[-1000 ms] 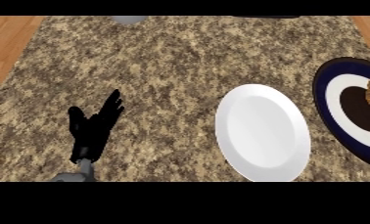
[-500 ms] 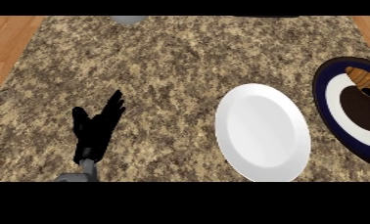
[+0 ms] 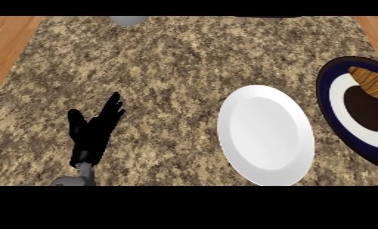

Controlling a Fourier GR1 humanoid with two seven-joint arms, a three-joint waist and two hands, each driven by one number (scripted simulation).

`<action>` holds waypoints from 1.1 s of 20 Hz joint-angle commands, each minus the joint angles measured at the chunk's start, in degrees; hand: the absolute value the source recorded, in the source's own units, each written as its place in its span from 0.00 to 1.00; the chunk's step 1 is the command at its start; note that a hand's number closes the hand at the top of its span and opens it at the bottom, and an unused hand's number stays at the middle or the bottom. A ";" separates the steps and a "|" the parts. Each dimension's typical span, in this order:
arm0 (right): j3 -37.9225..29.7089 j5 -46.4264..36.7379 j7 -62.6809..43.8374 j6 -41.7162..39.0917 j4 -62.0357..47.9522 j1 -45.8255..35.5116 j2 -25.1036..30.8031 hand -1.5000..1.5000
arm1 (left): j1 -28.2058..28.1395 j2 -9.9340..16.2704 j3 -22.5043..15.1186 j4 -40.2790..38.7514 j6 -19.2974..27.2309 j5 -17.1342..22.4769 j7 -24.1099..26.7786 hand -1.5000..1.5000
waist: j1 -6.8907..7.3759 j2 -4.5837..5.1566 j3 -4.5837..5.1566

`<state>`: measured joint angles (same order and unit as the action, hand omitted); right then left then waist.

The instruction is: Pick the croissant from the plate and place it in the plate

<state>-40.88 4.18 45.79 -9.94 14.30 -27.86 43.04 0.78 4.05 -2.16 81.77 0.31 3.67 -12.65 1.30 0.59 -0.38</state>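
Overhead: speckled granite counter [image 3: 170,63], wood floor [image 3: 15,38] at edges; white plate [image 3: 266,134]; croissant [image 3: 365,79] on dark-rimmed plate [image 3: 328,100]; left hand [image 3: 94,132] released, fingers straight.

Dark-rimmed plate [image 3: 330,104] cut off at right edge, croissant [image 3: 365,80] only partly in view. Grey object [image 3: 127,20] at far edge clipped, can't ID. Left forearm [image 3: 80,174] cut off at near edge.

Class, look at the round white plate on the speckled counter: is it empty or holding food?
Empty. The round white plate shows only bare surface; the brown croissant lies on the dark-rimmed plate.
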 commanded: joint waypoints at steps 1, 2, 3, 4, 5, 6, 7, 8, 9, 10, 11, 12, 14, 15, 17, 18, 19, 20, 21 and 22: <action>-0.87 1.50 3.37 -11.61 -2.41 5.96 2.29 0.00 | -2.34 -1.71 -1.69 -0.65 0.89 -1.32 1.28 0.50 | -0.55 -0.07 0.07; -0.69 1.64 3.35 -15.16 -2.36 6.65 3.26 0.00 | -0.82 -1.24 -0.05 -3.61 0.97 -0.95 2.35 0.50 | -0.88 -0.05 0.11; -0.61 1.52 3.27 -14.41 -2.98 5.24 2.74 0.00 | -3.76 -3.10 -2.83 0.73 1.50 -1.30 0.29 0.50 | 0.04 -0.06 0.03; 0.06 1.13 6.10 -18.14 -2.31 8.51 2.73 0.00 | 0.75 -1.73 0.05 -3.14 1.13 -0.53 1.72 0.50 | -0.87 -0.06 0.10; 0.88 0.38 6.50 -18.29 -1.87 9.51 3.39 0.00 | -1.50 0.37 0.47 -0.92 -0.90 0.41 0.69 0.50 | -0.59 -0.18 0.11; 1.14 0.45 6.34 -21.64 -1.59 11.02 4.26 0.00 | -1.49 0.49 1.06 -0.98 -0.49 0.50 0.70 0.50 | -0.87 -0.26 0.12; 1.26 0.33 7.79 -22.18 -1.17 11.98 4.43 0.00 | -1.28 -2.43 -1.38 0.20 2.26 -1.31 -0.56 0.50 | -0.86 -0.24 0.05; 2.09 -0.38 11.42 -21.98 -0.38 14.73 1.98 0.00 | -1.82 -0.62 0.25 -1.99 0.61 -0.75 2.26 0.50 | -1.13 -0.24 0.09; 1.98 -0.17 9.43 -23.12 -0.50 13.73 3.95 0.00 | 0.92 -2.46 -0.31 -4.32 1.42 -0.89 2.09 0.50 | -1.24 -0.08 0.04; 1.90 0.11 10.62 -23.03 -0.09 15.05 3.46 0.00 | -0.70 -0.02 0.68 -0.13 -0.09 0.53 -0.99 0.50 | -0.95 -0.32 0.07; 2.35 -0.14 11.98 -25.60 1.30 18.13 4.98 0.00 | -0.96 -0.86 0.40 0.38 0.76 0.34 -0.94 0.50 | -1.57 -0.48 0.11; 3.91 -1.65 12.69 -22.74 1.65 18.23 3.06 0.00 | -2.11 0.40 0.88 0.30 -1.20 1.17 0.09 0.50 | -1.05 -0.40 0.11; 3.93 -1.80 13.99 -20.32 1.77 18.23 2.64 0.00 | -1.27 -0.60 0.07 1.51 0.54 0.29 -2.02 0.50 | -0.76 -0.34 0.00; 5.35 -3.07 15.58 -19.58 2.23 20.45 1.20 0.00 | -1.38 0.41 0.33 1.14 -0.21 0.00 -1.19 0.50 | -0.98 -0.39 0.07; 4.98 -2.55 18.52 -19.74 2.81 23.11 0.44 0.00 | -1.67 -0.54 -0.01 0.71 0.72 -0.42 -0.96 0.50 | -1.39 -0.43 0.02; 5.78 -3.32 17.60 -20.33 3.03 23.32 2.21 0.00 | -1.42 -0.24 0.58 -1.99 -0.05 -0.47 1.86 0.50 | -1.42 -0.35 0.07; 5.66 -3.10 17.11 -19.28 2.49 23.50 1.88 0.00 | -4.64 -2.40 -1.79 0.91 1.46 -1.69 2.08 0.50 | -1.05 -0.48 0.08; 5.41 -2.56 18.41 -22.15 3.07 26.33 2.67 0.00 | -3.96 0.59 0.37 2.24 -0.97 0.69 -0.93 0.50 | -1.46 -0.59 0.07; 6.12 -3.17 16.96 -18.52 3.23 23.14 1.74 0.00 | -1.93 -1.49 -0.04 -0.86 0.67 -0.39 1.43 0.50 | -1.19 -0.43 0.11; 5.24 -2.49 19.58 -17.89 2.75 25.77 0.73 0.00 | -5.20 -0.85 -0.55 2.63 0.21 -0.18 0.50 0.50 | -1.10 -0.55 0.03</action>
<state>-35.56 1.61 53.75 -21.40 18.05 -5.13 45.00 -1.87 3.41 -2.15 83.37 0.60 3.46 -11.60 0.12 -0.02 -0.39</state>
